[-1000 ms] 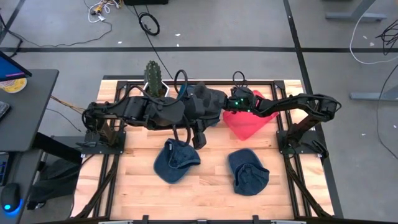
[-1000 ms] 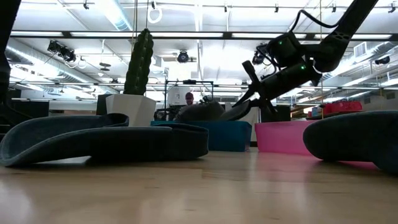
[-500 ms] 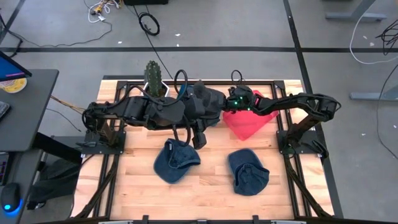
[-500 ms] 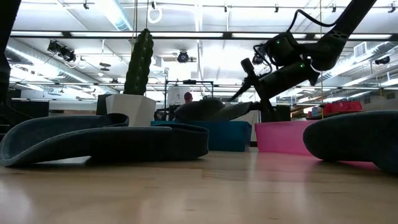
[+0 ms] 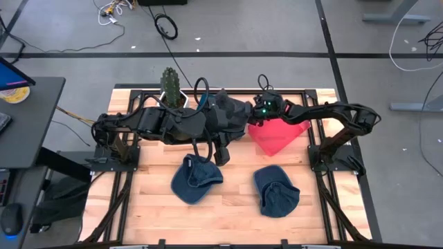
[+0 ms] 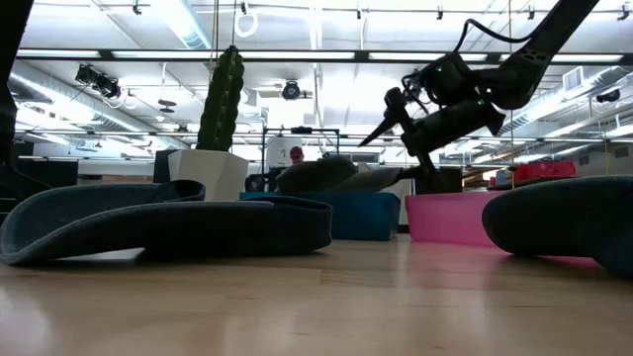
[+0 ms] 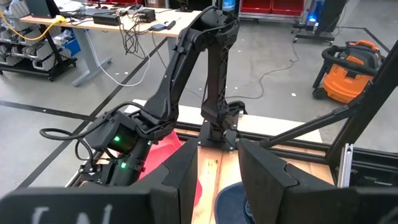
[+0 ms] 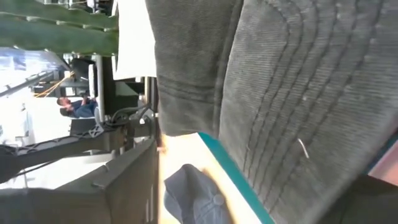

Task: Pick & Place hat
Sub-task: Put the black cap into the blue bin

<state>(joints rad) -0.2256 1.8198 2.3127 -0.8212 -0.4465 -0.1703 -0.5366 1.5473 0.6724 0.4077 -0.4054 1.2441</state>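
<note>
Resting on the teal bin (image 6: 361,213), a ribbed grey hat (image 8: 292,93); right gripper (image 6: 388,117) jaws apart.

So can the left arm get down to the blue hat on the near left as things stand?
Probably yes. The left gripper hangs high over the middle of the table, and nothing lies between it and that hat; the right gripper is off by the pink bin.

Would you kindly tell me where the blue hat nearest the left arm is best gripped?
Probably by the brim of the blue hat, coming straight down from above: it lies flat and thin on the table, whereas the domed crown offers no clear edge.
</note>
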